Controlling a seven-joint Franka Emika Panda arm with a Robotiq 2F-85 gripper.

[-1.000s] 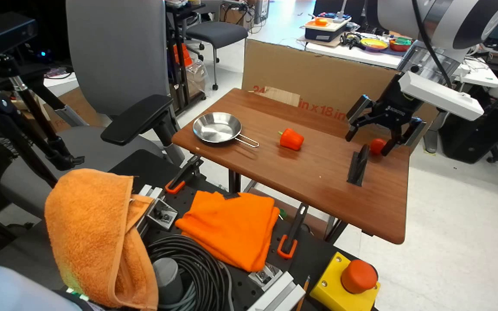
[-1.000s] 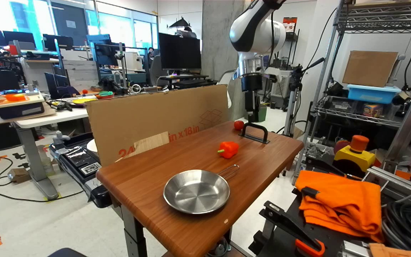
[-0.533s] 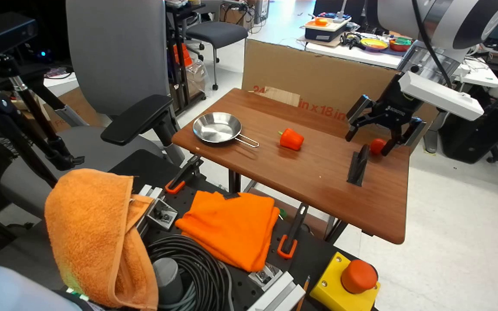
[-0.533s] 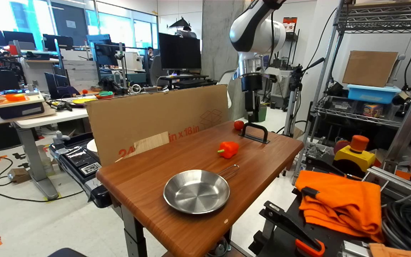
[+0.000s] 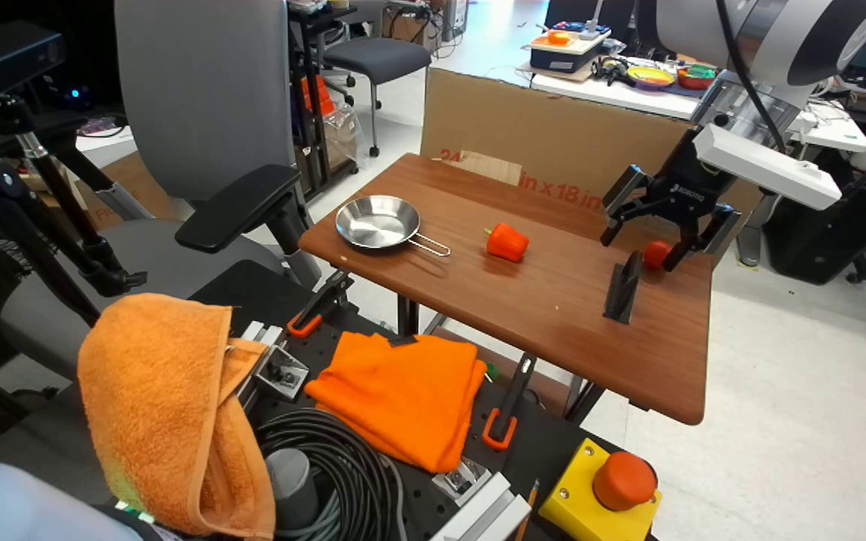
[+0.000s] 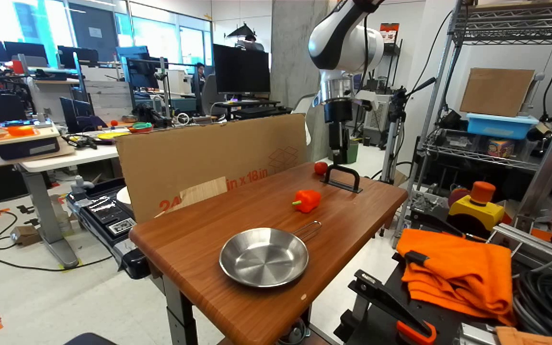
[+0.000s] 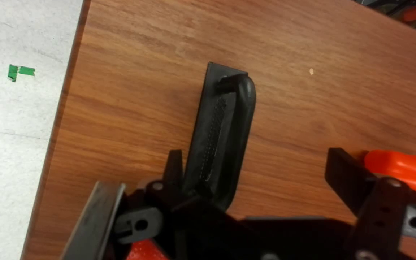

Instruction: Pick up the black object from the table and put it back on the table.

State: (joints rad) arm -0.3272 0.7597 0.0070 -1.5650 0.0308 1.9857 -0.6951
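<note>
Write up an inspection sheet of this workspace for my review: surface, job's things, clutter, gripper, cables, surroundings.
Surface: brown wood-grain tabletop, with a small pale fleck.
Job's things: black U-shaped handle, upright on the tabletop, not gripped.
Clutter: steel frying pan, orange-red bell pepper and red tomato-like ball, all on the tabletop.
Gripper: open, fingers spread near the handle, nothing seen in their grasp; contact with the handle cannot be told.
Cables: coil of black cable on the black bench; black cable alongside the robot arm.
Surroundings: cardboard panel standing along a tabletop edge; grey office chair; folded orange cloth; emergency-stop box; partly hidden person in the background.
</note>
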